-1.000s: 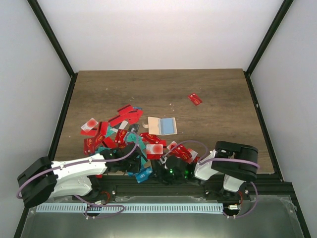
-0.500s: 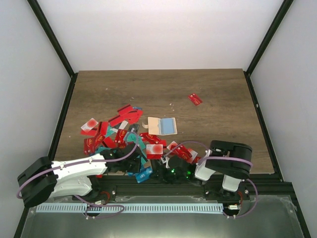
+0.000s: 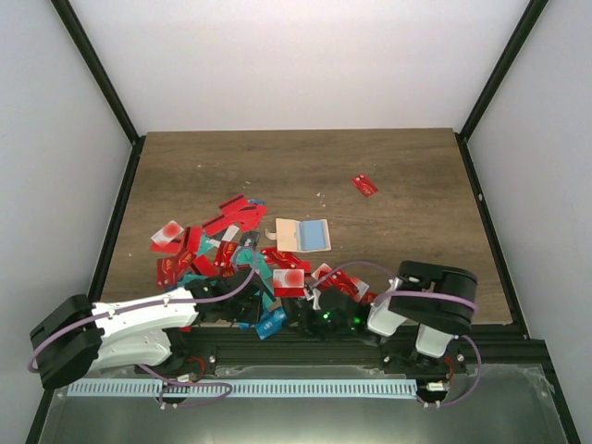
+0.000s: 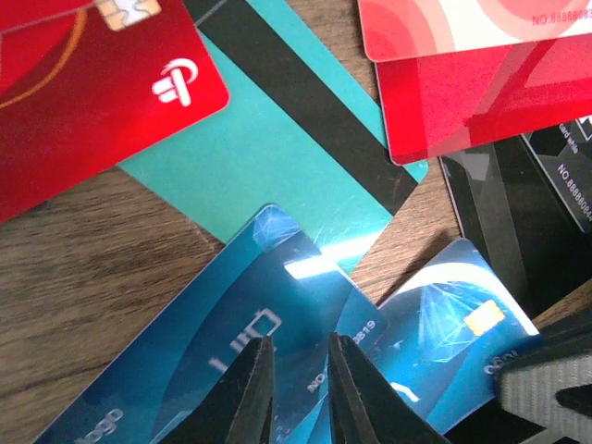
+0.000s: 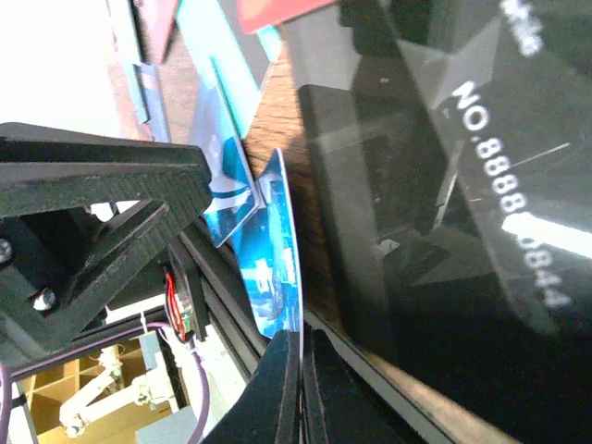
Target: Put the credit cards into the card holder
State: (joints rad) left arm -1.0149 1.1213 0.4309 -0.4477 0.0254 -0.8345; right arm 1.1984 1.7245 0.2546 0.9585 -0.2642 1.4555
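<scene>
Credit cards (image 3: 217, 250) lie heaped at the table's front left, mostly red with some teal and blue. The card holder (image 3: 303, 235) lies open behind the heap, tan with a light blue inside. My right gripper (image 5: 302, 344) is shut on the edge of a blue card (image 5: 273, 250), which lies slightly tilted at the table's front rim. My left gripper (image 4: 301, 350) hovers low over another blue card (image 4: 213, 351). Its jaws stand a narrow gap apart, and the card's face shows between them. Both grippers (image 3: 252, 310) (image 3: 296, 319) meet at the heap's front edge.
One red card (image 3: 364, 185) lies alone at the back right. A black card (image 5: 462, 185) lies flat just beside my right fingers. A teal card (image 4: 268, 139) and red cards (image 4: 92, 83) overlap just ahead of my left fingers. The table's dark front rail (image 3: 370, 338) runs under both wrists.
My right gripper has closed onto the blue card's edge, and its arm has shifted slightly. The left arm has hardly moved.
</scene>
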